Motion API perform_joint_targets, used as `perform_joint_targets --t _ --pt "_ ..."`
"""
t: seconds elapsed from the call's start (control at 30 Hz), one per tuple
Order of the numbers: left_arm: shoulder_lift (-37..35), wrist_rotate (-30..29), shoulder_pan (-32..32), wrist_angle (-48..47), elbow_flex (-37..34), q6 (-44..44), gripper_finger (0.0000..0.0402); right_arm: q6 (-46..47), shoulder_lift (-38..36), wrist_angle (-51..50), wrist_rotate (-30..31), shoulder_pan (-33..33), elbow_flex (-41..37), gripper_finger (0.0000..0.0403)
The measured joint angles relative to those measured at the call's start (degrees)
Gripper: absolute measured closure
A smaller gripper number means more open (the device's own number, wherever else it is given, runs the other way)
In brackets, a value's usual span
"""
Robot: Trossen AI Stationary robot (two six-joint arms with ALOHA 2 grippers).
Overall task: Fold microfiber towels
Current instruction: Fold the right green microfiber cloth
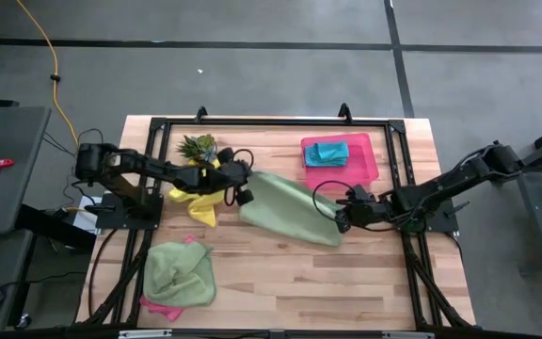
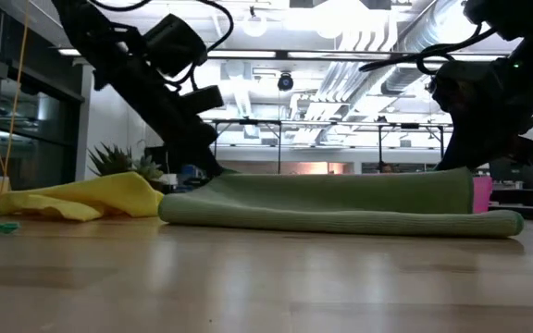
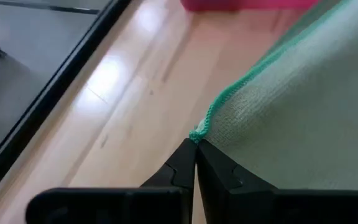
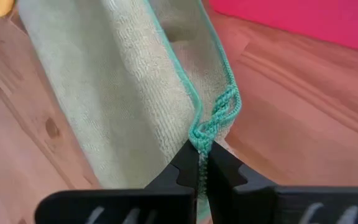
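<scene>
Light green towel [image 1: 290,207] lies mid-table, half folded; left gripper [image 1: 245,186] pinches its ten o'clock corner, right gripper [image 1: 344,218] pinches the stacked four o'clock corners

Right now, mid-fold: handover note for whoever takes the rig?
Left gripper: shut on one corner of the green towel, mid-table.
Right gripper: shut on the doubled corners at its other end.
Towel lies folded over between them, on the table.
Done: teal towel folded in the pink tray.
Left: finish this fold; yellow towel crumpled by the plant; second green towel heaped on a pink one, front left.
</scene>
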Motion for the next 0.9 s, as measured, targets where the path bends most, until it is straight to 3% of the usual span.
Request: perform_joint_targets --t 0.27,0.47,0.67,0.9 --pt "0.47 5.84 2.66 0.22 0.0 -0.31 0.0385 2.91 0.0 -0.11 2.05 0.0 -0.04 0.0403" --pt "1.78 6.04 2.72 1.24 0.02 -0.34 0.0366 3.09 0.0 -0.11 2.37 0.0 -0.04 0.0403" --pt "6.35 7.23 2.76 0.31 -0.05 -0.83 0.0314 4.18 0.0 -0.23 2.77 0.0 -0.04 0.0403" --pt "5.61 7.22 2.67 0.64 -0.02 -2.32 0.0251 14.1 0.0 -3.6 9.21 0.0 -0.09 0.0403"
